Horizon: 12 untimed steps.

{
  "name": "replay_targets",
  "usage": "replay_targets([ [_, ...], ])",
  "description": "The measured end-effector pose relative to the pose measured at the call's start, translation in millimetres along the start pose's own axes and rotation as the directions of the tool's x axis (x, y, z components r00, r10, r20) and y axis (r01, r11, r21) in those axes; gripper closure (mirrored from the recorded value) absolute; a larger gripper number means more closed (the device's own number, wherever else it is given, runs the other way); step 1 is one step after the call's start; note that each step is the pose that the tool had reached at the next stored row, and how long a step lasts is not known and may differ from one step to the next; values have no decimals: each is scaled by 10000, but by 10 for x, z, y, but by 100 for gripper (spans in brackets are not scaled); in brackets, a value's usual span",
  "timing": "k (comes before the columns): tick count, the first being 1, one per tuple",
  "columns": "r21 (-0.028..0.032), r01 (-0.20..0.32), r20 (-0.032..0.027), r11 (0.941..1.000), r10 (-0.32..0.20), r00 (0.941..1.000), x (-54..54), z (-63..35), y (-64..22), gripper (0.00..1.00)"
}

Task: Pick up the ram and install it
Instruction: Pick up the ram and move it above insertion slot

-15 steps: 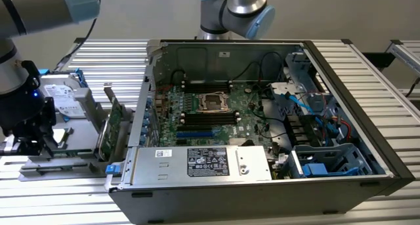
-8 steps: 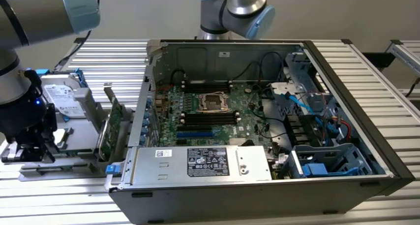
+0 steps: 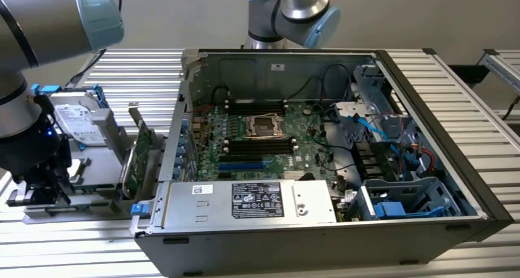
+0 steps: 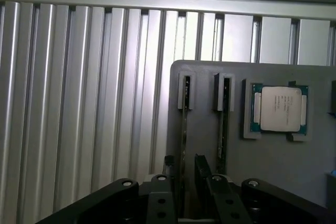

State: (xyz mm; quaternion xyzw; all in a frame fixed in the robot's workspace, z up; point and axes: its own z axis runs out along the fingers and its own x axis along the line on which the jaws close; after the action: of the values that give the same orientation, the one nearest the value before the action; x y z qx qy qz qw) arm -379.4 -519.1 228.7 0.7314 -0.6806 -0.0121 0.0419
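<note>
Wrist view: gripper (image 4: 185, 162) low over the grey holder (image 4: 252, 161). Jaws partly open, one finger (image 4: 169, 164) each side of the ram (image 4: 184, 129). Small gaps show btwn pads and stick, so prob. not clamped yet; contact hard to judge from this angle.
Ram stands on edge in its slot on the holder, seen edge-on as a thin dark line. Second stick (image 4: 224, 129) in the neighbouring slot, parallel, just beside. CPU (image 4: 278, 109) lies flat in its recess beyond the second stick, away from the gripper. Holder rests on the slatted table (image 4: 79, 103).
Exterior view: gripper (image 3: 36, 190) down at approx. 8 o'clock from the PC case (image 3: 325, 253), over the holder (image 3: 97, 193). Hard drive (image 3: 77, 123) at 10 o'clock of the case, expansion card (image 3: 142, 153) upright btwn holder and case. Case open, motherboard (image 3: 243, 144) exposed, memory slots (image 3: 258, 146) near its centre, well apart from the gripper.
</note>
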Motion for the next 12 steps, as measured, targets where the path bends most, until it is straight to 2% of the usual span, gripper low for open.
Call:
replay_targets([
  [5,61,250,-25,9997,-250,9997,-3,62,9,70],
  [12,190,394,-47,9990,-393,9992,-4,157,35,70],
])
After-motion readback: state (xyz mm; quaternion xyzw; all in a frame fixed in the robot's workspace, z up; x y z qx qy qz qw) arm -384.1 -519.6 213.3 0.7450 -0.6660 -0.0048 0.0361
